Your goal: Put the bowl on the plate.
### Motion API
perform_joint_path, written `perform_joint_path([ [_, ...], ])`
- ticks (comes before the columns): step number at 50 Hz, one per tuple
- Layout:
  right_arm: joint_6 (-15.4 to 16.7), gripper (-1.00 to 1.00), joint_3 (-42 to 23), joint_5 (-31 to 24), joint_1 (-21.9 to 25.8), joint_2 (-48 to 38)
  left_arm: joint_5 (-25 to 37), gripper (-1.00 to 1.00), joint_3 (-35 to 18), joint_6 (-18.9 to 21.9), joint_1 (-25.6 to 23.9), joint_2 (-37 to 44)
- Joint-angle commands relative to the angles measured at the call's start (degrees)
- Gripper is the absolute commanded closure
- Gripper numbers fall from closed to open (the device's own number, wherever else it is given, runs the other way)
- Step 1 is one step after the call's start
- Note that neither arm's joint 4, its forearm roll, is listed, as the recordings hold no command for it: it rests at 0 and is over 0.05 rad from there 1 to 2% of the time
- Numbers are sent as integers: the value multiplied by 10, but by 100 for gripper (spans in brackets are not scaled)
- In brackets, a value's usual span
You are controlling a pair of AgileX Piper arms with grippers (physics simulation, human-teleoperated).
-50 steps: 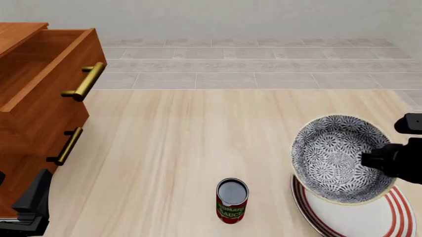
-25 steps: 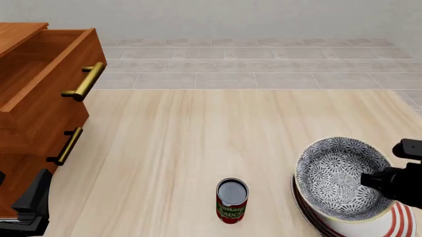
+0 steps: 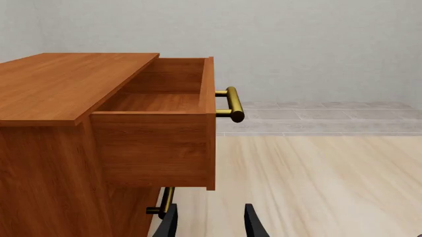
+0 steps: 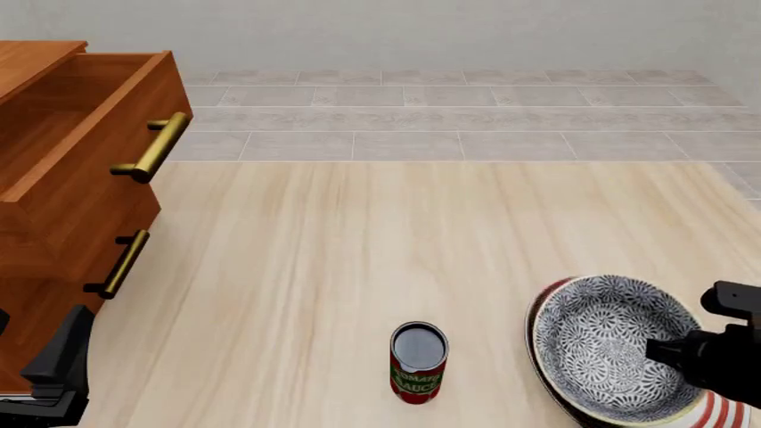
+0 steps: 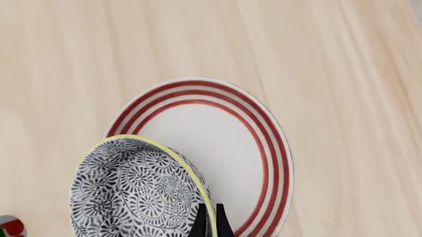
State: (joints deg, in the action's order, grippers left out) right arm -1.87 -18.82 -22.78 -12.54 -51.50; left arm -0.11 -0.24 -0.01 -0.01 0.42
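Note:
The floral blue-grey bowl [image 4: 607, 343] hangs tilted just over the white red-ringed plate [image 4: 717, 408] at the front right, hiding most of it. My right gripper [image 4: 680, 352] is shut on the bowl's right rim. In the right wrist view the thin fingers [image 5: 208, 223] pinch the yellowish rim of the bowl [image 5: 135, 192], with the plate [image 5: 224, 143] below it; I cannot tell whether bowl and plate touch. My left gripper [image 3: 211, 224] is open and holds nothing, low at the front left beside the cabinet [image 4: 53, 370].
A small red can [image 4: 419, 361] stands left of the plate, also at the edge of the right wrist view [image 5: 10, 227]. A wooden cabinet [image 4: 71, 178] with its top drawer [image 3: 165, 98] pulled out and brass handles fills the left side.
My right gripper has carried the bowl downward and toward the table's front edge, so it now sits low over the plate. The left arm and the can have not moved.

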Motion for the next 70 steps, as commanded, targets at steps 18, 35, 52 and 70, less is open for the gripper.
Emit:
perform_joint_path([
  [18, 3, 100, 14, 24, -16, -17, 0, -100, 0, 0, 0, 0],
  [35, 15, -100, 5, 23, -25, -24, 0, -100, 0, 0, 0, 0],
  [52, 24, -100, -18, -2, -34, -10, 0, -100, 0, 0, 0, 0],
  [70, 51, -100, -69, -46, -50, 11, 0, -100, 0, 0, 0, 0],
])
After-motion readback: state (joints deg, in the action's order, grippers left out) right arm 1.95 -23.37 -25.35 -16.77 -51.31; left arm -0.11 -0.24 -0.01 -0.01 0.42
